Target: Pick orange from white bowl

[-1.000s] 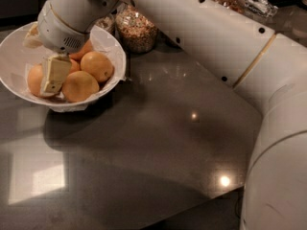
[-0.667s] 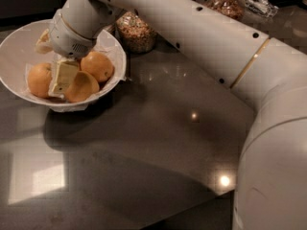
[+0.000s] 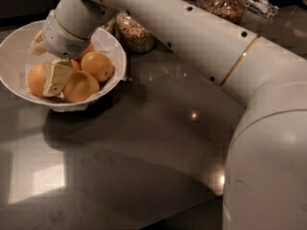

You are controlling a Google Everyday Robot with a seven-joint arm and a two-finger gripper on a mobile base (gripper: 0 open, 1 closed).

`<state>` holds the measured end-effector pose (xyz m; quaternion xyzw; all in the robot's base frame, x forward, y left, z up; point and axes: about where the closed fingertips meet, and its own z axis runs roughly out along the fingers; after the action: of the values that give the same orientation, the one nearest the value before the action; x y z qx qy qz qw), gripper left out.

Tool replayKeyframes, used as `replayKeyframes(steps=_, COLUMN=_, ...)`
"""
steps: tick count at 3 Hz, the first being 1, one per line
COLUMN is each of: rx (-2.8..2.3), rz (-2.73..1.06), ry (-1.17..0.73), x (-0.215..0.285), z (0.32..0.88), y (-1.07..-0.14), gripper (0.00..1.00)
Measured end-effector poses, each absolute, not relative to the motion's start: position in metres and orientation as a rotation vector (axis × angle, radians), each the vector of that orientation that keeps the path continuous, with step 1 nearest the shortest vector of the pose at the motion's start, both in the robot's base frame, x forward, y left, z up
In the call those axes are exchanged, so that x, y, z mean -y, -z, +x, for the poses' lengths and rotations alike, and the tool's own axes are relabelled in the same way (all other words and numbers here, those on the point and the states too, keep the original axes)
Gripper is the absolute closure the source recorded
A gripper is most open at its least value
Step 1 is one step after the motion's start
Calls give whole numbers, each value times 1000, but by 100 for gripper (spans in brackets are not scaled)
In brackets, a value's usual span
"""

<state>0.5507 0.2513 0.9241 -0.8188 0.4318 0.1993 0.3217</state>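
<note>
White bowl (image 3: 17, 56) sits at the far left of the surface (image 3: 144, 143), with a crinkled liner (image 3: 111, 43) along its rim. All the fruit is inside it: left orange (image 3: 36, 79), front orange (image 3: 80, 86), right orange (image 3: 97, 65), plus a sliver of another under the wrist (image 3: 64, 32). As far as we see, none is lifted yet.

Hand (image 3: 55, 76) is down inside the bowl. Its cream end sits between left orange and front orange, touching or nearly touching both. We read that as lining up on one of those two, but can't say which. The hand is part open, but we can't tell if it is holding anything, because the wrist covers most of it.

Arm (image 3: 192, 32) comes in from the right, passes over the surface and drops in from above. That makes sense to us: the bowl wall blocks a side approach and the fruit is packed tight.

Our guess at the risks: neighbours roll on lift, or the liner snags.

Surface is dark, glossy and stone-like, with lamp glints and a pale light patch at lower left. One jar (image 3: 134, 32) of grains stands just behind the bowl under the arm, and a second jar (image 3: 225, 6) is further back right. The room is dim and warm-lit, and the far back is too dark to read.
</note>
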Motion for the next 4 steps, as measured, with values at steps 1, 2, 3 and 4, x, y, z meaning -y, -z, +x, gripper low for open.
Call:
replayKeyframes(steps=1, rx=-1121, rz=-2168, ry=-532, x=-263, z=555, y=-921, gripper=28)
replayKeyframes(steps=2, rx=-1120, rz=-2188, ry=-550, x=-274, z=560, y=-913, gripper=27)
replayKeyframes(steps=3, rx=-1120, rz=-2188, ry=-552, x=-274, z=560, y=-913, gripper=26)
replayKeyframes(steps=4, rx=-1128, rz=-2191, ry=-550, x=-273, z=556, y=-907, gripper=45)
